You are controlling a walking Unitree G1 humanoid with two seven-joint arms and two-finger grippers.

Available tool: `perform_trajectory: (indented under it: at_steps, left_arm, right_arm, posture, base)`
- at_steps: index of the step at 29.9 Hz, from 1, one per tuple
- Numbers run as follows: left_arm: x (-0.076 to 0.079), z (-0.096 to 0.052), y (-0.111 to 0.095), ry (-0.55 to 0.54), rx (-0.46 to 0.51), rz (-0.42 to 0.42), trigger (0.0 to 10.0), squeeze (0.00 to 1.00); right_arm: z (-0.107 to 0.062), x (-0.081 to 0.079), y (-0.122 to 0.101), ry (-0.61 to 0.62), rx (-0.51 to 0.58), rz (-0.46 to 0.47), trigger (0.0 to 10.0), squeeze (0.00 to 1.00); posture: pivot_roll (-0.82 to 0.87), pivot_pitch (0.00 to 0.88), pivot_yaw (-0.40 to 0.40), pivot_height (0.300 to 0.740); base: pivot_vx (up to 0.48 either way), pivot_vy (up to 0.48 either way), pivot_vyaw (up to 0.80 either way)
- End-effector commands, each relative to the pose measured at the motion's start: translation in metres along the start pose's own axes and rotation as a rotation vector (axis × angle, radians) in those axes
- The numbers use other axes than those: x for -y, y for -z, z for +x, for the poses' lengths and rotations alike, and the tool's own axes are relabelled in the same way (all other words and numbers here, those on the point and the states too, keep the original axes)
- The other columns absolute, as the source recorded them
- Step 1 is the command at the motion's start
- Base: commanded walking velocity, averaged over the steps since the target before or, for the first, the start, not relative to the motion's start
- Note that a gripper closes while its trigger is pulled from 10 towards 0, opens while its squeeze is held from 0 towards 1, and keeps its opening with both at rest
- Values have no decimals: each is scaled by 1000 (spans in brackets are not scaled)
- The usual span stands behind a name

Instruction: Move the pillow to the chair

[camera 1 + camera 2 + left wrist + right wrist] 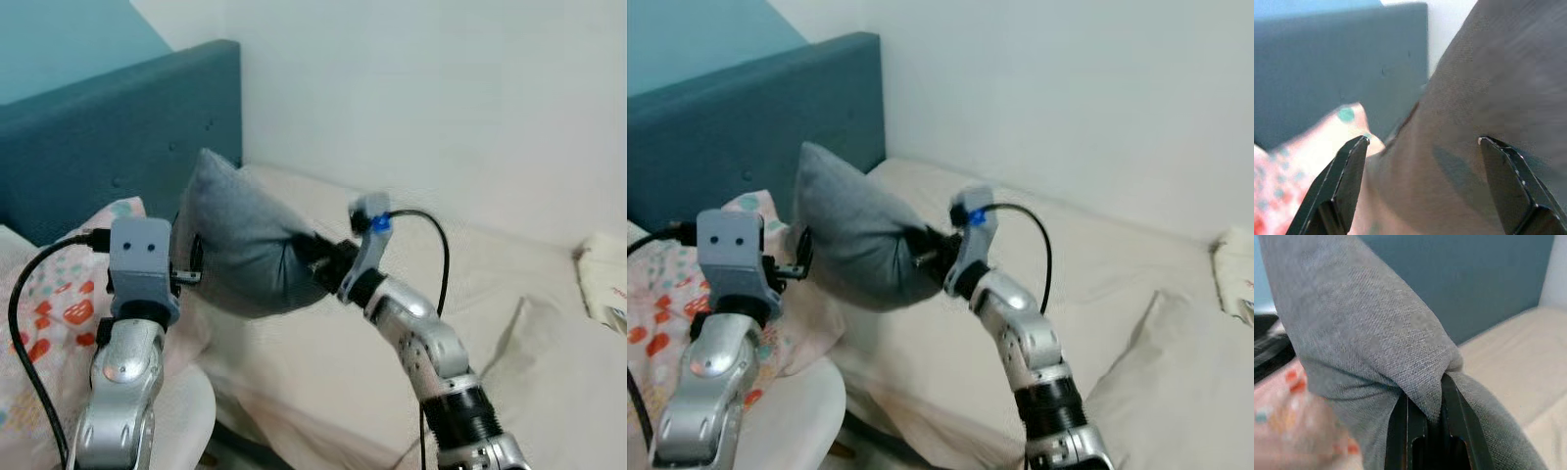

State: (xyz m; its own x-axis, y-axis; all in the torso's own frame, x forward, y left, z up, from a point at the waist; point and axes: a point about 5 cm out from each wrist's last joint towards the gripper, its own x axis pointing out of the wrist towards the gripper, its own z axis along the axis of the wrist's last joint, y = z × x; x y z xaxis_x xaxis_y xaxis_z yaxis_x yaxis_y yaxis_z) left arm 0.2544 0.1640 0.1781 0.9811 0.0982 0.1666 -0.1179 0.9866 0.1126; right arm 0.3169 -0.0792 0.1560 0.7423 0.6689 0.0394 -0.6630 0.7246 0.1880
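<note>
At lower left, the left end effector (186, 266) stands spread apart against the soft grey fabric pillow (245, 240). At centre, the right end effector (1422, 418) pinches that pillow's fabric, holding it above the beige bed (509, 294). Behind rises the teal padded headboard (118, 127).

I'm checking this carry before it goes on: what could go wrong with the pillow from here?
The right gripper pinches only a small fold of the grey pillow, so the fabric may slip free. The left gripper is open beside the pillow, so it adds no grip. The hanging pillow could also drag across the patterned bedding.
</note>
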Motion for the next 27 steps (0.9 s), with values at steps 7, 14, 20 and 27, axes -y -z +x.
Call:
perform_trajectory:
  at_steps: [7, 14, 20, 27]
  left_arm:
    - [23, -16, -6, 70, 7, -61, 10000, 0]
    - [28, -24, -7, 65, 8, -88, 10000, 0]
    - [28, -23, -6, 64, 3, -97, 10000, 0]
    - [27, -22, -7, 51, 11, -102, 10000, 0]
  right_arm:
    - [-4, -14, -16, -64, 95, -54, 0, 0]
    - [-13, -22, -17, -106, 134, -21, 0, 0]
    - [-15, -24, -38, -156, 231, 42, 0, 0]
    - [-24, -39, -86, -411, 332, 53, 0, 0]
  posture:
    - [40, 0, -122, 740]
    - [38, 0, -119, 740]
    - [37, 0, -114, 740]
    - [26, 0, -116, 740]
  base:
    - [0, 0, 800]
    - [0, 0, 800]
    - [0, 0, 800]
    - [0, 0, 800]
